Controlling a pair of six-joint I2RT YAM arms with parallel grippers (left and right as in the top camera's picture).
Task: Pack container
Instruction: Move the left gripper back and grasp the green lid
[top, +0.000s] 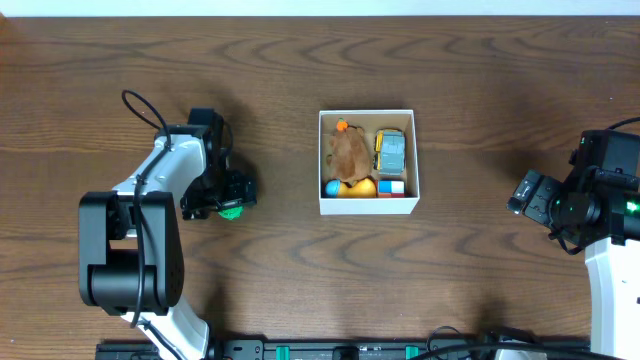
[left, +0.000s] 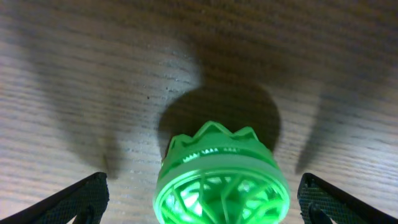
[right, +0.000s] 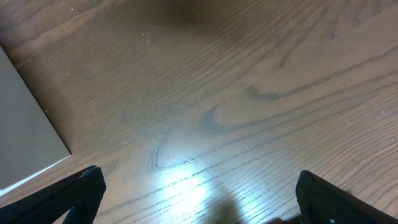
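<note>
The container (top: 367, 114), a square white-walled cardboard box, sits at the table's centre and holds a brown plush toy (top: 349, 152), a grey and yellow toy car (top: 392, 150), a yellow and blue toy (top: 346, 187) and a small red and blue block (top: 392, 187). A green round toy with a crown-like rim (left: 221, 182) lies on the table left of the box, also seen in the overhead view (top: 231, 211). My left gripper (left: 202, 202) is open with its fingers either side of the green toy, not touching it. My right gripper (right: 199, 199) is open and empty over bare wood at the right.
The box's white wall shows at the left edge of the right wrist view (right: 25, 124). A black rail runs along the table's front edge (top: 350, 350). Both arm bases stand at the front corners.
</note>
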